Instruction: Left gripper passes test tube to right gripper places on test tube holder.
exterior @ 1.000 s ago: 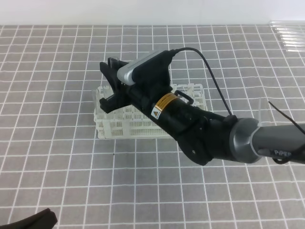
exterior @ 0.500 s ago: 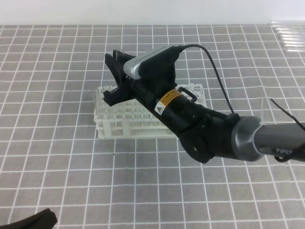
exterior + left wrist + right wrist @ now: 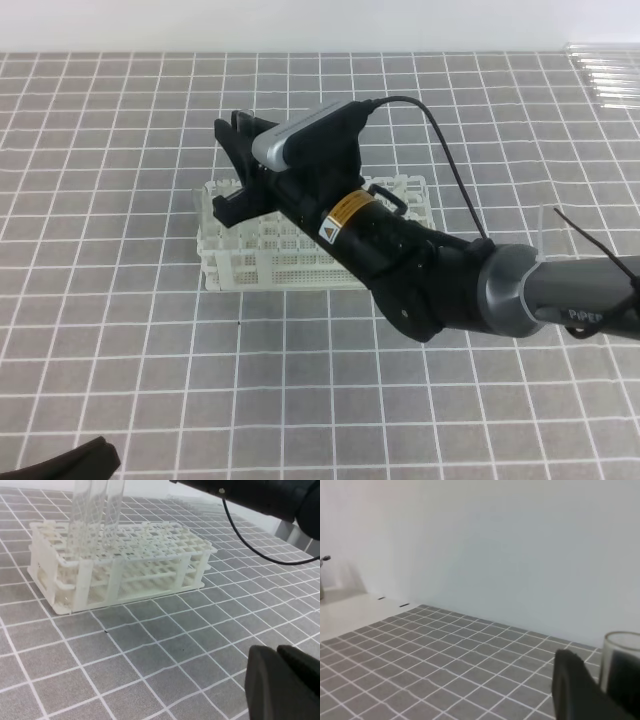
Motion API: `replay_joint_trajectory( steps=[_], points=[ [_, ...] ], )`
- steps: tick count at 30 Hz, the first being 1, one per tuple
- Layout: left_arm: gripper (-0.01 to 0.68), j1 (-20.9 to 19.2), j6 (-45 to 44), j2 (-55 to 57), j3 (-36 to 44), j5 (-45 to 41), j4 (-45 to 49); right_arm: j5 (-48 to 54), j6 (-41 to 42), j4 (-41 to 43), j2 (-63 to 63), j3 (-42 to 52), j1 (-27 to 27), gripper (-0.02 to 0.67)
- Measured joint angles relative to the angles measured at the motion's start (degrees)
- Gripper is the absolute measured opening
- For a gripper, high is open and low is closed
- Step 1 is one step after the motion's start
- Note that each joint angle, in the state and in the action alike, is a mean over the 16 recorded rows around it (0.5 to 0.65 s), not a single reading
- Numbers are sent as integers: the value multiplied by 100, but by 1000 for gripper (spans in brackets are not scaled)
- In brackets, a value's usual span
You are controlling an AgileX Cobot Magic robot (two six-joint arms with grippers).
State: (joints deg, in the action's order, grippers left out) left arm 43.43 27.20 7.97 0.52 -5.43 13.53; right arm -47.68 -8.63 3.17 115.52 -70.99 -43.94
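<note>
Right pincer above test tube holder left end; test tube upright there.

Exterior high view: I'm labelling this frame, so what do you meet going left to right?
left gripper → test tube holder → right gripper → its grey arm sleeve

You have one white test tube holder on the tiled table, with two clear tubes standing upright in it. Two grippers show: the right gripper and the left gripper
</note>
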Motion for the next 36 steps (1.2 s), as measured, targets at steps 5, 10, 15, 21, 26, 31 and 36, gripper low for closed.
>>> replay_joint_trajectory(
  steps=[5, 10, 15, 21, 26, 31, 36],
  points=[
    [-1, 0, 1, -3, 0, -5, 0, 29, -5, 50, 40, -26, 0, 88],
    [-1, 0, 0, -3, 4, 0, 0, 31, -10, 80, 84, -31, 0, 88],
    [-1, 0, -1, 0, 9, 10, 1, 17, -13, 88, 124, -36, 0, 88],
    [-1, 1, -2, 5, 13, 14, 1, 43, -13, 107, 132, -41, 0, 88],
    [-1, 0, 0, -3, 0, 0, 0, 91, -13, 122, 132, -42, 0, 89],
    [-1, -1, 1, -5, -4, -10, 0, 153, -13, 132, 132, -42, 0, 100],
    [-1, -1, 3, -13, -18, -24, -1, 208, -16, 132, 129, -42, 0, 146]
  ],
)
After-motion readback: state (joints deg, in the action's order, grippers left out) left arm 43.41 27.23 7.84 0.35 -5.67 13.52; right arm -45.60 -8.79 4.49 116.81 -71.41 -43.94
